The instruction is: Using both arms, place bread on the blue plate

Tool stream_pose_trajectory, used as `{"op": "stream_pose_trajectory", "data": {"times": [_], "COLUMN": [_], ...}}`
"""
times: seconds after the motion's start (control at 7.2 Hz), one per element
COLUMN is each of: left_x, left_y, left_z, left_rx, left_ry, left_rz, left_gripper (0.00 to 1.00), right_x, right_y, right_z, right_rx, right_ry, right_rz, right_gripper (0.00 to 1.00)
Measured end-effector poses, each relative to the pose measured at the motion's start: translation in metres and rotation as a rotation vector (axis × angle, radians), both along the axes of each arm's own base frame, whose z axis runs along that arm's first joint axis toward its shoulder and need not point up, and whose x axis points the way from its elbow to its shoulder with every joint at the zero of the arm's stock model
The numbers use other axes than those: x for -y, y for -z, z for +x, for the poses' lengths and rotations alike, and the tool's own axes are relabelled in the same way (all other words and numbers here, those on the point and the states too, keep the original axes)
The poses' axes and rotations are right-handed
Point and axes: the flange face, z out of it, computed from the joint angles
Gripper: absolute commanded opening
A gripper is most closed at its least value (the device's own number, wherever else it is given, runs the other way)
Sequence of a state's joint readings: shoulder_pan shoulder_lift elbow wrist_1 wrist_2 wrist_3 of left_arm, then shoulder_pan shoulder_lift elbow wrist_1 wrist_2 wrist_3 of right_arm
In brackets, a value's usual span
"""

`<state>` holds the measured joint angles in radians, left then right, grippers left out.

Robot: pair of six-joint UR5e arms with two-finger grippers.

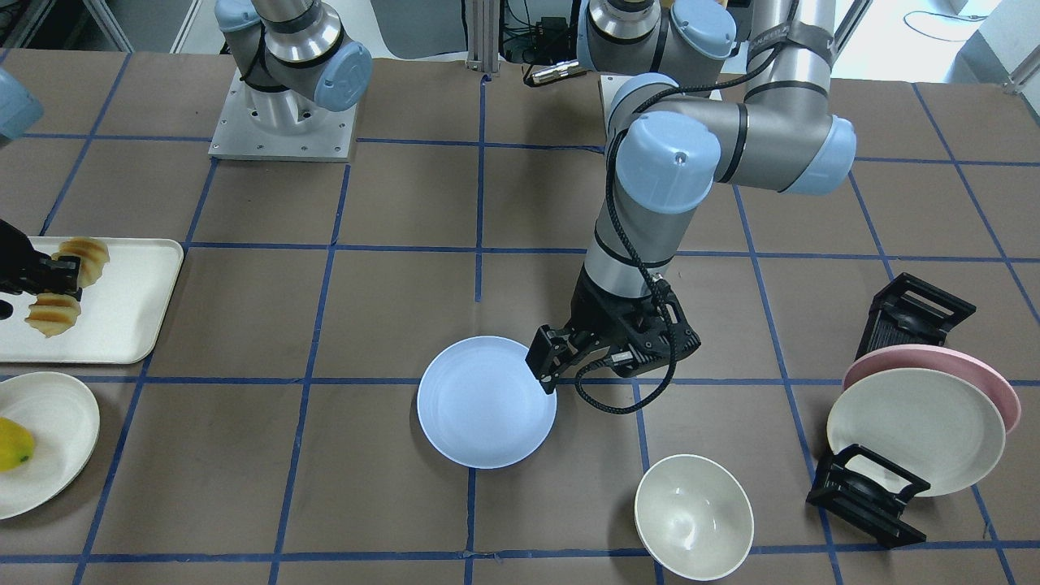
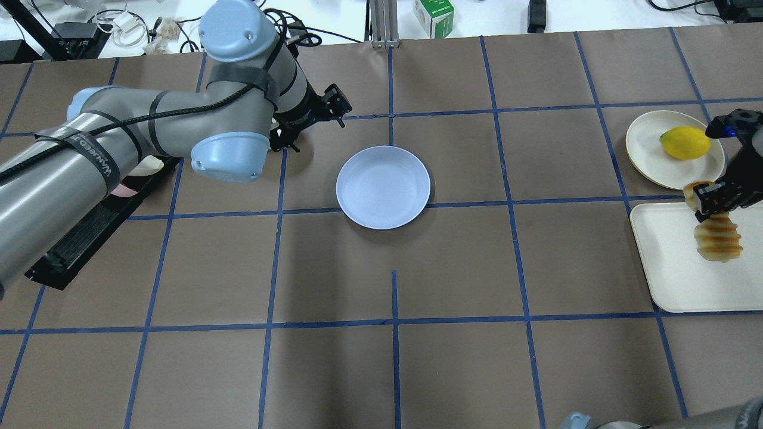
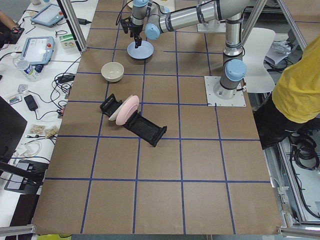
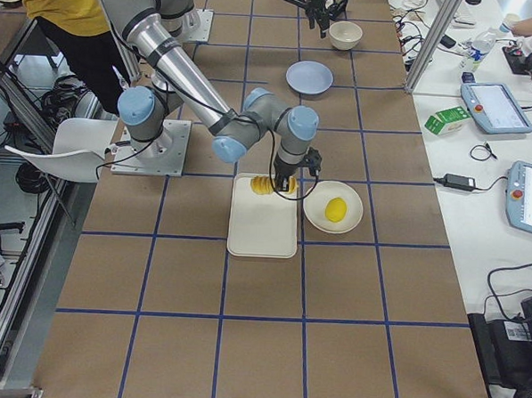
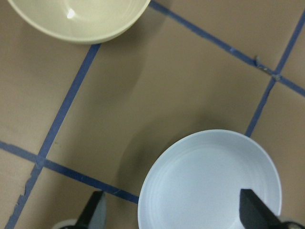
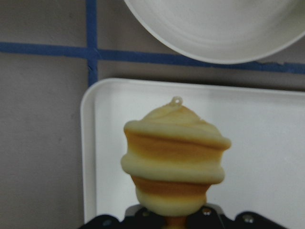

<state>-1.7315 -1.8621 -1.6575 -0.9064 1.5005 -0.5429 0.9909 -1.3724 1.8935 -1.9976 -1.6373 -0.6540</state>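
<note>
the right gripper has its fingers clenched on the middle of the bread, so the ridged loaf sticks out on both sides of them. the bread is over the end of the cream tray nearest the white plate, with one tip reaching past the tray's edge. whether it clears the tray's surface i cannot tell. a yellow lemon lies on that white plate, just beside the tray.

the blue plate sits flat near the middle of the tabletop, well apart from the tray, with nothing on it. the left gripper hangs by the plate's rim on the robot's left side. in the left wrist view its fingers are spread wide and released, grasping nothing, with part of the plate showing between them.

a cream bowl stands upright near the blue plate. further to the robot's left, a black rack props a pink plate and a cream plate on edge, one leaning against the other.
</note>
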Motion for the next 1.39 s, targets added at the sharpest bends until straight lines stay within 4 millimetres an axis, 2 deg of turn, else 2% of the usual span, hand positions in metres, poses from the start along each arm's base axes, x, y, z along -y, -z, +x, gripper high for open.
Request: {"op": "stream_pose_trajectory", "data": {"times": [0.14,0.28,0.56,0.97,1.11,1.25,1.39], "left_x": [-0.004,-0.013,-0.04,-0.093,-0.105,-0.11,-0.106], "left_y": [-0.037,-0.069,-0.116,-0.156,-0.165,-0.171,-0.177], "left_z": [-0.001,-0.001,0.002,0.011,0.014,0.02,0.032], "left_rx": [0.006,0.008,0.024,0.088,0.099,0.114,0.131], "left_ry": [0.081,0.154,0.232,0.251,0.258,0.277,0.293], "left_rz": [-0.053,-0.073,-0.011,0.106,0.103,0.091,0.07], "left_gripper": [1.0,1.0,1.0,1.0,1.0,1.0,1.0], "right_x": [0.014,0.03,0.051,0.082,0.087,0.089,0.09], "right_y": [-0.017,-0.026,-0.025,-0.029,-0.021,-0.01,0.003], "right_z": [0.037,0.092,0.208,0.367,0.422,0.469,0.504], "right_rx": [0.004,-0.002,0.034,0.074,0.078,0.08,0.082], "right_ry": [-0.004,-0.014,0.001,0.049,0.059,0.067,0.083], "right_rz": [-0.024,-0.043,-0.075,-0.136,-0.135,-0.129,-0.119], "right_gripper": [0.0,0.0,0.0,0.0,0.0,0.0,0.0]}}
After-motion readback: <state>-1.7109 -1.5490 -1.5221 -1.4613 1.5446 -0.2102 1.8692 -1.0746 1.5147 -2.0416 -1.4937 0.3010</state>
